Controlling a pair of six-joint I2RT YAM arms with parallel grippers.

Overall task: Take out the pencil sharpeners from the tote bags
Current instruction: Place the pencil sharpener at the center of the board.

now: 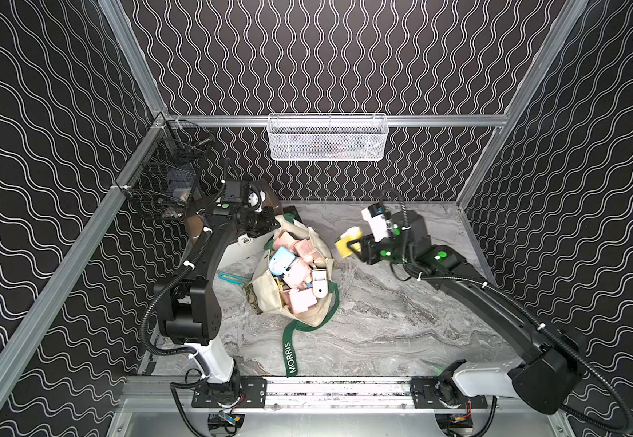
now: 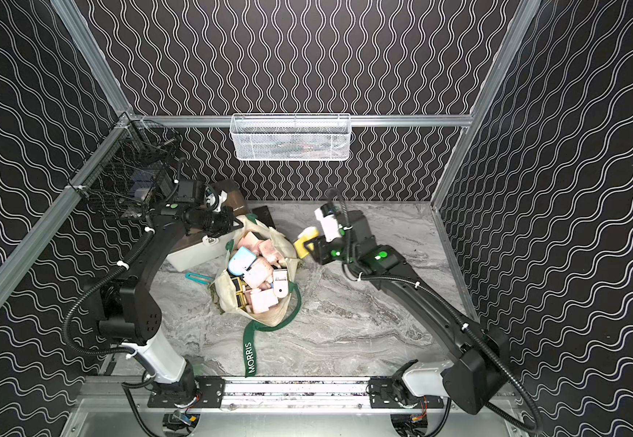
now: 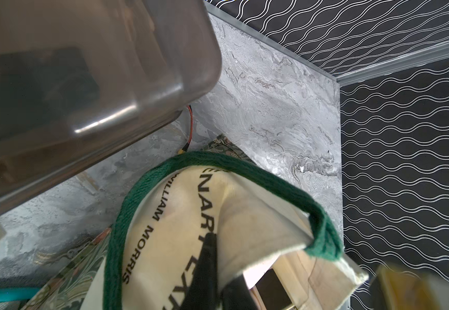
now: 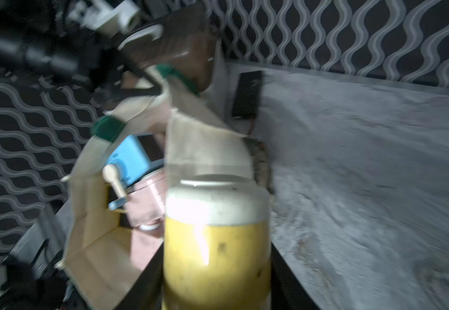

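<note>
Pencil sharpeners [image 1: 296, 274] lay heaped inside the open tote bag [image 1: 309, 318], which sat near the middle of the table [image 1: 401, 321]. Pink ones dominated the pile, with a blue sharpener [image 1: 281, 261] on top towards the left arm's side.

Right gripper [image 1: 353, 246]: clamped on a yellow sharpener [image 1: 346, 244], held outside the bag and just beside its rim. The right wrist view was blurred, but showed the yellow body with its cream cap [image 4: 215, 204] between the dark jaws.

Left gripper [image 1: 274, 226]: clenched on the bag's far rim. The left wrist view showed its fingers [image 3: 206, 257] pressed against the cream cloth near the green strap [image 3: 244, 171].

A white box [image 1: 243, 246] stood against the bag under the left arm. A teal tool [image 1: 231, 278] lay on the table beside the bag.
</note>
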